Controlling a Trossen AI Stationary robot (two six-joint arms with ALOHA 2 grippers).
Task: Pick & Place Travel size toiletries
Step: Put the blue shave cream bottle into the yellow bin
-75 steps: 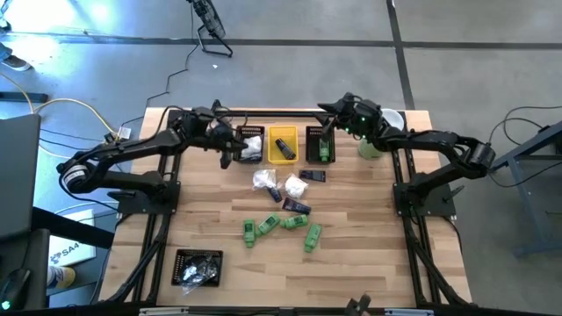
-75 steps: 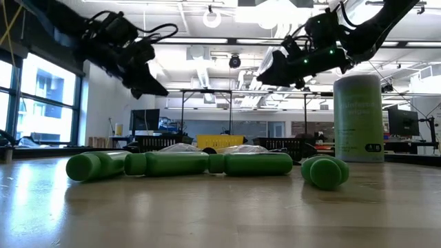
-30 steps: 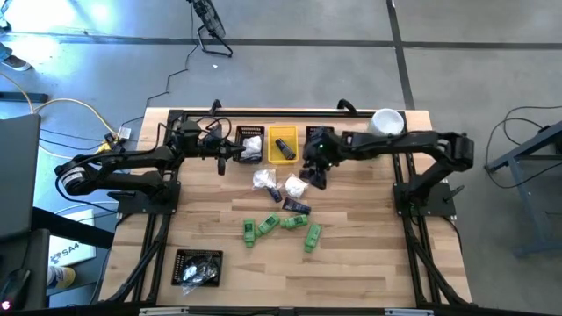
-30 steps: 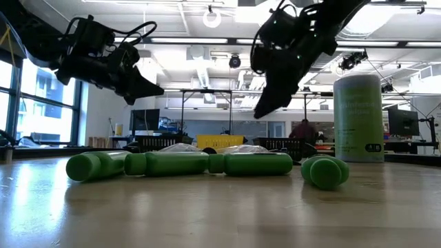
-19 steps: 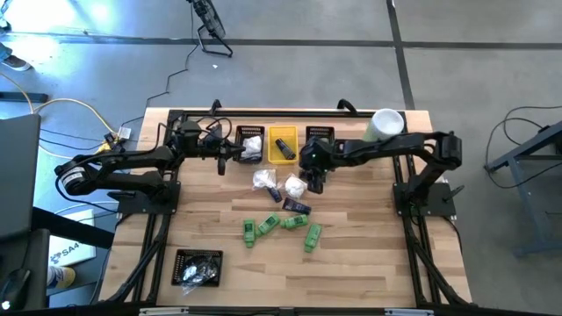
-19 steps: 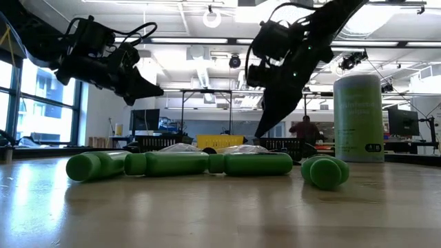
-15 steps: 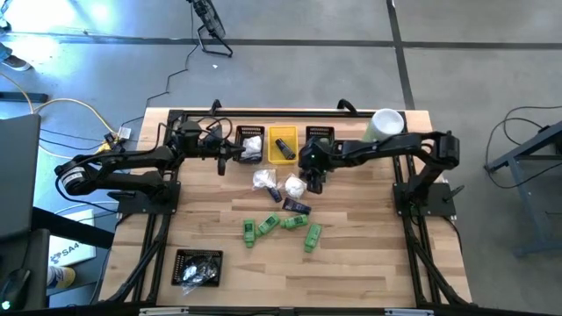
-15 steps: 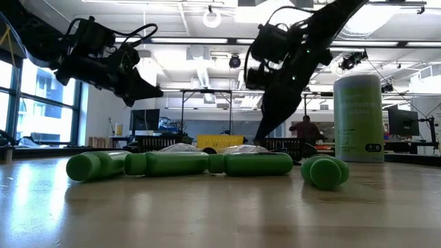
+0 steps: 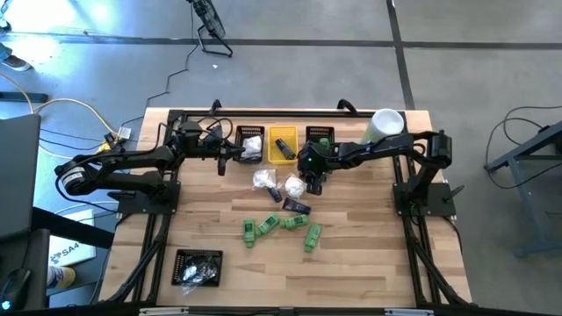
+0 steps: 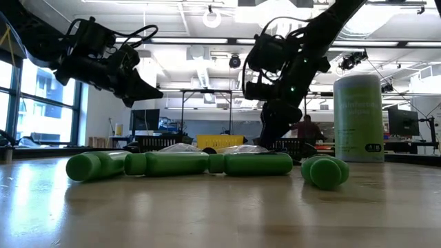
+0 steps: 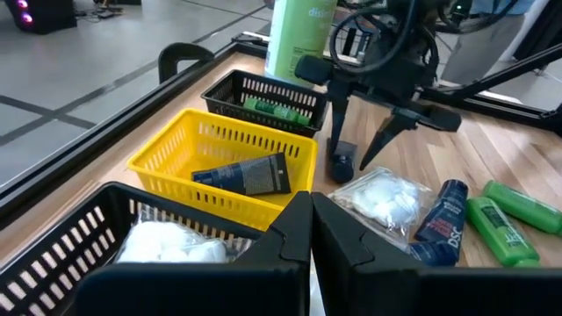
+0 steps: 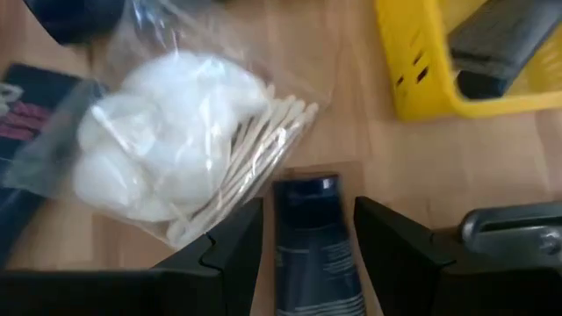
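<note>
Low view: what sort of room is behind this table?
Likely a robotics lab or open workshop: exposed ceiling ducts, metal frame rigs, and a person at workstations beyond the wooden table.

four green bottles (image 9: 268,224) lie loose on the table (image 9: 369,254); one more green one sits in a black bin (image 9: 320,140). three white packets (image 9: 263,180): two on the wood, one in the other black bin (image 9: 250,143). four dark tubes (image 9: 297,207): three on the table, one in the yellow bin (image 9: 282,145). that makes three small bins, two black and one yellow. one black tray (image 9: 198,268) holds black pieces, number unclear. one pale-green cylinder (image 9: 386,123). two arms (image 9: 123,162).
</note>
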